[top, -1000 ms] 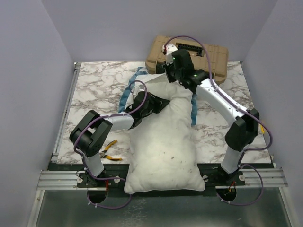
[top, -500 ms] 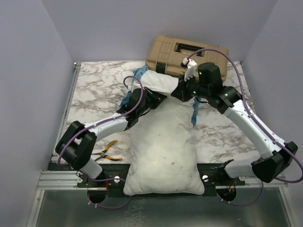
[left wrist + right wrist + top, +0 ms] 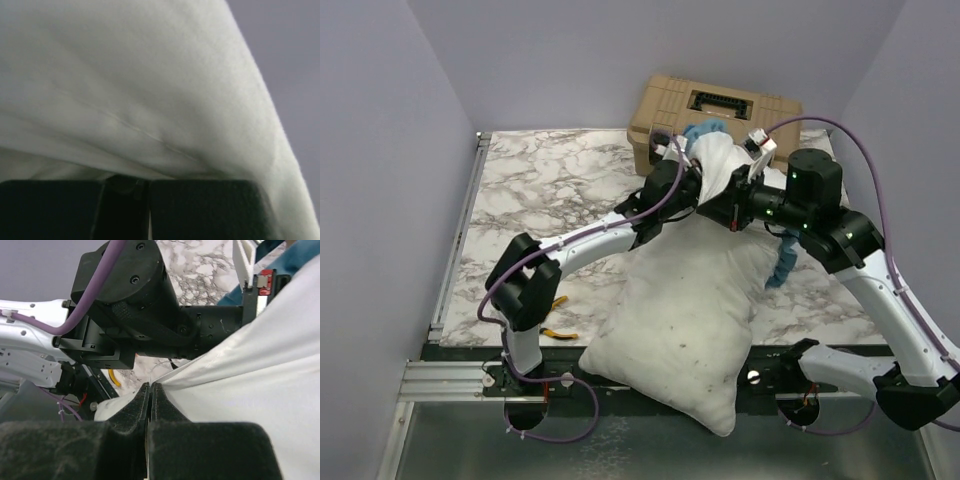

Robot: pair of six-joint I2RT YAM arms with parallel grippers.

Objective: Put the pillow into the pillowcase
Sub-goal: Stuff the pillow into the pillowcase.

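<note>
Pillow (image 3: 680, 320) lies slantwise on the marble bench (image 3: 540, 180), its near end hanging over the front edge between the arm bases. Its far end is raised and gathered where the two hands meet, just in front of the tan case (image 3: 670, 105). The pillowcase (image 3: 718, 160) is bunched over that raised end, white inner side outward, with blue frill showing at the top and a second length of frill (image 3: 782, 265) hanging beside the pillow's right flank. The right hand (image 3: 150, 390) is closed tight on a thin edge of the pillowcase's white cloth. The left hand (image 3: 148, 200) has its fingers pressed together under white cloth that fills its wrist view; whether any cloth is nipped between them cannot be told. Yellow-handled pliers (image 3: 552, 318) lie near the left arm base
</note>
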